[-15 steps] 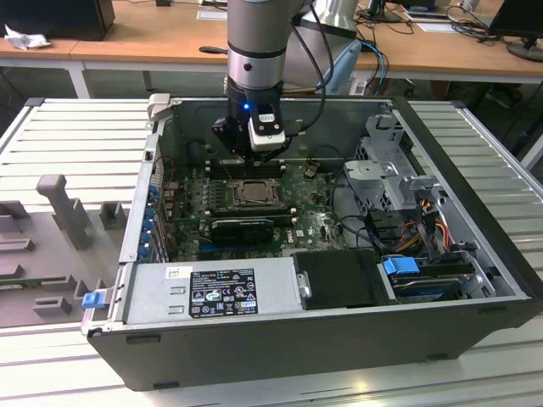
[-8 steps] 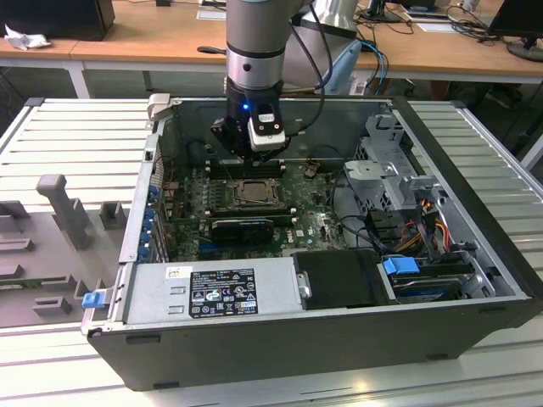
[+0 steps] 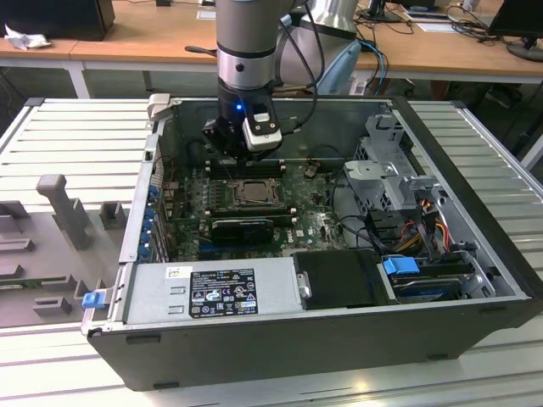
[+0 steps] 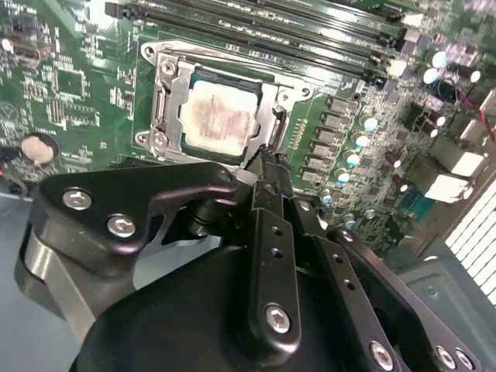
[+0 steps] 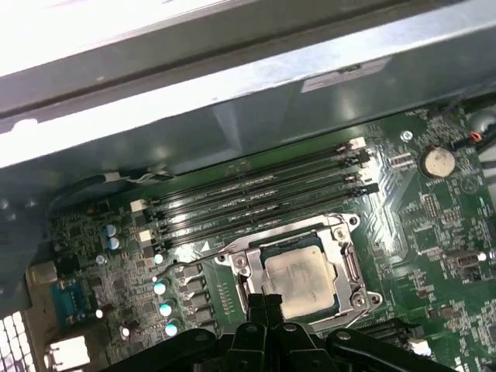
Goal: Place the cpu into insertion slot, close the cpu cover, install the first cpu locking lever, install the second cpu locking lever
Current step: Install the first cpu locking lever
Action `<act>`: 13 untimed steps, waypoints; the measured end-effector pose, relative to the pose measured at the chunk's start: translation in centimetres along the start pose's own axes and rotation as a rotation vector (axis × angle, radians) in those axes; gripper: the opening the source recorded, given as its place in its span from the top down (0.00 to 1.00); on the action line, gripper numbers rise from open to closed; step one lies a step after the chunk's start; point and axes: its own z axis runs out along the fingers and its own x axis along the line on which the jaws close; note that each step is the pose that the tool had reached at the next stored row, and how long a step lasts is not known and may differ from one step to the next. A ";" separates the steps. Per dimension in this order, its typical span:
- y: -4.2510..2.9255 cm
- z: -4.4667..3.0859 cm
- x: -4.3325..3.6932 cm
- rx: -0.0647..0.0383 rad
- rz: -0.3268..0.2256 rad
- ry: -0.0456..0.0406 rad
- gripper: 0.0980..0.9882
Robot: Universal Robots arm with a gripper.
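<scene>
- The claw (image 4: 267, 167) is seen nearest the camera in the second wrist view, its black fingers (image 4: 273, 232) drawn together to a narrow tip with nothing gripped between them.
- That tip is placed just beside one edge of the insertion slot (image 4: 221, 105); whether it touches the frame cannot be told.
- The cpu (image 4: 218, 116) is seated flat inside the insertion slot, its tan-grey face turned upward.
- The cpu cover (image 4: 167, 97), a silvery frame with a central window, is laid down around the cpu, and the chip is seen through the window.
- In the first wrist view the cpu (image 5: 298, 271) is framed by the cpu cover (image 5: 353, 267), and a thin wire locking lever (image 5: 209, 252) is seen running along the socket's edge toward the memory slots (image 5: 256, 194); whether it is latched cannot be told.
- A round coin battery (image 5: 438, 161) is mounted on the green motherboard (image 5: 442, 225), well apart from the socket.
- In the exterior view the arm (image 3: 246, 51) is lowered into the open computer case (image 3: 475, 220), with the claw (image 3: 246, 157) held just above the insertion slot (image 3: 253, 193).
- The case is laid on a ribbed grey tabletop (image 3: 76, 136), and a power supply (image 3: 212, 292) is fitted along the case's near wall.
</scene>
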 end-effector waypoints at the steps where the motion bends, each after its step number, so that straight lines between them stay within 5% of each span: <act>1: 0.00 0.00 0.00 0.000 -0.012 0.0005 0.99; 10: -0.02 0.00 0.08 0.003 -0.121 0.0038 0.99; 13: -0.43 0.07 1.60 0.002 -0.133 0.0009 0.99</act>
